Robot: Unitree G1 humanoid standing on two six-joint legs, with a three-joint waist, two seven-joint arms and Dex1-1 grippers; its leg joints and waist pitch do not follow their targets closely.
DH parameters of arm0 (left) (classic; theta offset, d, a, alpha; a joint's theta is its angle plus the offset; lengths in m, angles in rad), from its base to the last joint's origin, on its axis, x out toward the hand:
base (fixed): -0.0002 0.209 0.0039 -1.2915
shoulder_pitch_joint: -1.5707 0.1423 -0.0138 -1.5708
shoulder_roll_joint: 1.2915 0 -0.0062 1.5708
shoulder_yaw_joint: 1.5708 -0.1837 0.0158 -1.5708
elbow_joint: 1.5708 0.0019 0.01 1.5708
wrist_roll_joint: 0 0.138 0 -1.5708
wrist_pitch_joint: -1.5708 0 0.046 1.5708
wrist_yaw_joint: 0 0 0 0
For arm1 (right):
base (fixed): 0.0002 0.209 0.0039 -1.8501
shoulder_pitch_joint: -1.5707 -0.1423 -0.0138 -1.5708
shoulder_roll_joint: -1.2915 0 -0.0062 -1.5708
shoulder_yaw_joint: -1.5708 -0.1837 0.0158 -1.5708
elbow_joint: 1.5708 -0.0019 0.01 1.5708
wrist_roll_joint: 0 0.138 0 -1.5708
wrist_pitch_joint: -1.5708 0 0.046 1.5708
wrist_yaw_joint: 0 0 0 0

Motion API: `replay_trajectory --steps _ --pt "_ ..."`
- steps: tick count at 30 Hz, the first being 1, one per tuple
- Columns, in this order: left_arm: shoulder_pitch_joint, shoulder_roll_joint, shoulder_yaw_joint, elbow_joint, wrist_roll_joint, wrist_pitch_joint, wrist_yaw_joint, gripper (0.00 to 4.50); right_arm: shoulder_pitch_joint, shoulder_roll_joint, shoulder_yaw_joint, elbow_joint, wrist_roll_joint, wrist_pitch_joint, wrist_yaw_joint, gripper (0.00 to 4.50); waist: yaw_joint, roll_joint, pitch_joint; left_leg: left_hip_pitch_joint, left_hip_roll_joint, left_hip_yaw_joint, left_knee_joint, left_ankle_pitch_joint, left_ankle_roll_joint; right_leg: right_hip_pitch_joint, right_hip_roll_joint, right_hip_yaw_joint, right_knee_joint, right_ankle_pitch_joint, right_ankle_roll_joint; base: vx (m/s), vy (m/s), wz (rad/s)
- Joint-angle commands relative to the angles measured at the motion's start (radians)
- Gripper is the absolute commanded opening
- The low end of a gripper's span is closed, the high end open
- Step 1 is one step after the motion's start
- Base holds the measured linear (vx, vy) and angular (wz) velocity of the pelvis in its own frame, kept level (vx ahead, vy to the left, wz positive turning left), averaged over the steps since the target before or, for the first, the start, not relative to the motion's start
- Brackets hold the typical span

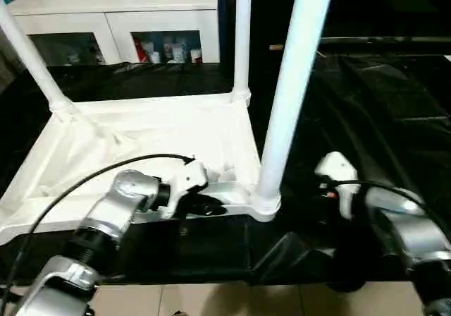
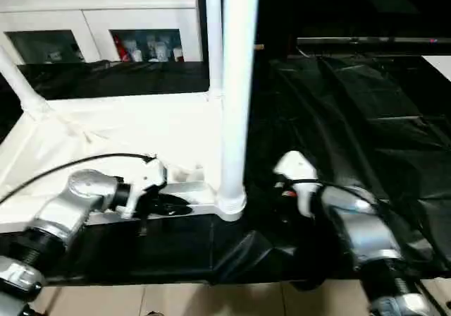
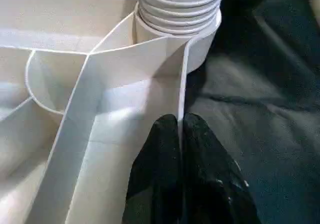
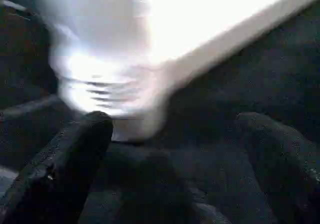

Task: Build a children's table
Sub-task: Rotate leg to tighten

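Observation:
The children's table lies upside down: its white ribbed tabletop (image 1: 141, 129) rests on the black cloth with three white legs standing up from its corners, at the near right (image 1: 292, 83), the far right (image 1: 243, 34) and the far left (image 1: 32, 58). My left gripper (image 1: 204, 204) is shut on the thin near rim wall of the tabletop, just left of the near right leg; the left wrist view has both black fingers (image 3: 162, 149) pinching that wall. My right gripper (image 4: 170, 149) stands open just right of that leg's ribbed socket (image 4: 100, 94), with nothing between its fingers.
The black-draped work table (image 1: 380, 104) stretches to the right with wrinkled cloth. A white glass-door cabinet (image 1: 113, 5) stands behind it. The table's front edge lies just below the tabletop, with tiled floor (image 1: 211, 298) beneath. A black cable (image 1: 84, 178) arcs over my left forearm.

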Motion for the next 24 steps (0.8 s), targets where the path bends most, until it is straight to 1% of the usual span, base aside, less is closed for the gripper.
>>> replay_trajectory --steps 1,2,3,4,5,6,7,8,9,10,11,12,13,14,15,16,17,18,19,20,23,24 --pt "0.003 -0.011 0.025 0.026 0.01 0.047 0.083 0.01 -0.002 -0.018 0.011 -0.015 0.014 -0.007 0.037 4.5 0.002 -0.015 -0.054 0.006 0.035 -0.017 -0.073 -0.297 0.041 0.044 -0.06 0.039 -0.096 -0.305 -0.208 0.0 0.0 0.0" --pt "-0.005 -0.03 0.037 0.016 0.004 0.069 0.112 0.01 -0.007 -0.03 0.02 -0.005 0.021 -0.016 0.07 4.5 0.0 -0.02 -0.055 0.005 0.034 -0.018 -0.073 -0.289 0.039 0.044 -0.06 0.039 -0.099 -0.324 -0.196 0.0 0.0 0.0" --pt "-0.006 -0.034 0.038 0.011 0.005 0.077 0.118 0.01 -0.008 -0.032 0.021 -0.004 0.025 -0.014 0.081 4.5 0.0 -0.02 -0.057 0.005 0.033 -0.018 -0.071 -0.276 0.044 0.043 -0.06 0.04 -0.098 -0.317 -0.195 0.0 0.0 0.0" --pt "-0.009 -0.037 0.035 0.003 0.015 0.084 0.134 0.01 -0.013 -0.03 0.018 -0.009 0.04 -0.006 0.096 4.5 0.0 -0.022 -0.057 0.005 0.033 -0.017 -0.07 -0.269 0.048 0.042 -0.06 0.04 -0.099 -0.312 -0.195 0.0 0.0 0.0" --pt "-0.01 -0.04 0.034 -0.005 0.023 0.087 0.143 0.01 -0.018 -0.025 0.014 -0.014 0.049 -0.001 0.1 4.5 -0.002 -0.021 -0.058 0.003 0.033 -0.018 -0.069 -0.257 0.056 0.042 -0.06 0.039 -0.097 -0.3 -0.197 0.0 0.0 0.0" --pt "-0.008 -0.042 0.032 -0.019 0.022 0.086 0.133 0.01 -0.028 -0.017 0.012 -0.01 0.045 -0.007 0.09 4.5 -0.003 -0.022 -0.059 0.001 0.032 -0.017 -0.069 -0.25 0.06 0.043 -0.059 0.039 -0.098 -0.292 -0.198 0.0 0.0 0.0" --pt "-0.005 -0.046 0.03 -0.035 0.015 0.08 0.12 0.01 -0.04 -0.009 0.012 0.001 0.036 -0.018 0.074 4.5 -0.003 -0.028 -0.062 0.0 0.032 -0.017 -0.067 -0.224 0.067 0.042 -0.059 0.039 -0.094 -0.268 -0.201 0.0 0.0 0.0" --pt "-0.001 -0.05 0.028 -0.049 0.009 0.079 0.111 0.01 -0.052 0.0 0.013 0.02 0.02 -0.039 0.053 4.5 -0.003 -0.026 -0.064 -0.001 0.033 -0.017 -0.065 -0.202 0.072 0.041 -0.059 0.038 -0.09 -0.239 -0.211 0.0 0.0 0.0" --pt "-0.001 -0.05 0.028 -0.049 0.009 0.079 0.111 0.01 -0.052 0.0 0.013 0.02 0.02 -0.039 0.053 4.5 -0.003 -0.023 -0.065 0.0 0.034 -0.016 -0.064 -0.189 0.076 0.038 -0.058 0.037 -0.088 -0.212 -0.221 0.0 0.0 0.0" --pt "0.006 -0.042 0.017 -0.064 0.011 0.067 0.094 0.01 -0.07 0.013 0.014 0.051 -0.009 -0.067 0.011 4.5 -0.003 -0.037 -0.066 -0.001 0.033 -0.014 -0.062 -0.18 0.081 0.039 -0.055 0.037 -0.087 -0.195 -0.224 0.0 0.0 0.0" --pt "0.015 -0.03 0.004 -0.081 0.017 0.064 0.082 0.01 -0.092 0.028 0.012 0.085 -0.03 -0.087 -0.03 4.5 -0.001 -0.035 -0.067 -0.004 0.033 -0.015 -0.061 -0.153 0.085 0.039 -0.058 0.037 -0.081 -0.167 -0.231 0.0 0.0 0.0" --pt "0.015 -0.03 0.004 -0.081 0.017 0.064 0.082 0.01 -0.092 0.028 0.012 0.085 -0.03 -0.087 -0.03 4.5 0.001 -0.03 -0.069 -0.002 0.035 -0.016 -0.061 -0.147 0.083 0.037 -0.06 0.036 -0.077 -0.158 -0.238 0.0 0.0 0.0" --pt "0.021 -0.02 -0.006 -0.093 0.022 0.058 0.07 0.01 -0.108 0.038 0.011 0.108 -0.041 -0.097 -0.054 4.5 0.001 -0.034 -0.07 -0.002 0.033 -0.013 -0.058 -0.134 0.089 0.037 -0.056 0.037 -0.077 -0.132 -0.242 0.0 0.0 0.0" --pt "0.027 -0.012 -0.013 -0.103 0.023 0.06 0.064 0.01 -0.118 0.042 0.012 0.121 -0.045 -0.101 -0.062 4.5 0.005 -0.034 -0.075 -0.006 0.033 -0.014 -0.054 -0.098 0.1 0.039 -0.057 0.038 -0.067 -0.078 -0.248 0.0 0.0 0.0" --pt "0.03 -0.009 -0.015 -0.109 0.023 0.066 0.062 0.01 -0.12 0.041 0.017 0.12 -0.043 -0.095 -0.053 4.5 0.008 -0.035 -0.078 -0.009 0.032 -0.011 -0.049 -0.068 0.118 0.038 -0.053 0.037 -0.059 -0.02 -0.257 0.0 0.0 0.0" --pt "0.032 -0.006 -0.014 -0.113 0.023 0.07 0.06 0.01 -0.118 0.039 0.024 0.114 -0.04 -0.091 -0.04 4.5 0.009 -0.038 -0.077 -0.01 0.031 -0.01 -0.047 -0.061 0.128 0.036 -0.052 0.038 -0.058 -0.003 -0.258 0.0 0.0 0.0" --pt "0.036 0.0 -0.012 -0.123 0.019 0.079 0.049 0.01 -0.115 0.037 0.031 0.107 -0.035 -0.084 -0.022 4.5 0.012 -0.037 -0.076 -0.011 0.031 -0.01 -0.047 -0.062 0.138 0.037 -0.054 0.036 -0.056 0.004 -0.26 0.0 0.0 0.0" --pt "0.036 0.002 -0.012 -0.123 0.019 0.077 0.046 0.01 -0.114 0.037 0.033 0.106 -0.034 -0.083 -0.018 4.5 0.012 -0.038 -0.073 -0.012 0.032 -0.01 -0.048 -0.076 0.14 0.037 -0.055 0.035 -0.059 -0.018 -0.257 0.0 0.0 0.0" --pt "0.036 0.004 -0.013 -0.124 0.02 0.076 0.044 0.01 -0.113 0.036 0.034 0.106 -0.034 -0.083 -0.016 4.5 0.012 -0.037 -0.073 -0.011 0.033 -0.01 -0.049 -0.083 0.138 0.036 -0.056 0.035 -0.061 -0.031 -0.256 0.0 0.0 0.0" --pt "0.035 0.004 -0.01 -0.124 0.019 0.074 0.042 0.01 -0.114 0.042 0.033 0.107 -0.022 -0.074 -0.005 4.5 0.011 -0.038 -0.071 -0.01 0.033 -0.01 -0.05 -0.096 0.132 0.035 -0.055 0.036 -0.063 -0.053 -0.253 0.0 0.0 0.0" --pt "0.036 0.008 -0.011 -0.129 0.014 0.076 0.032 0.01 -0.12 0.054 0.041 0.116 -0.019 -0.086 0.007 4.5 0.01 -0.038 -0.07 -0.009 0.034 -0.01 -0.052 -0.122 0.115 0.035 -0.056 0.037 -0.067 -0.092 -0.246 0.0 0.0 0.0" --pt "0.036 0.009 -0.011 -0.129 0.013 0.077 0.029 0.01 -0.123 0.062 0.045 0.119 -0.018 -0.091 0.008 4.5 0.01 -0.034 -0.069 -0.009 0.034 -0.011 -0.052 -0.128 0.109 0.034 -0.056 0.037 -0.068 -0.098 -0.244 0.0 0.0 0.0"
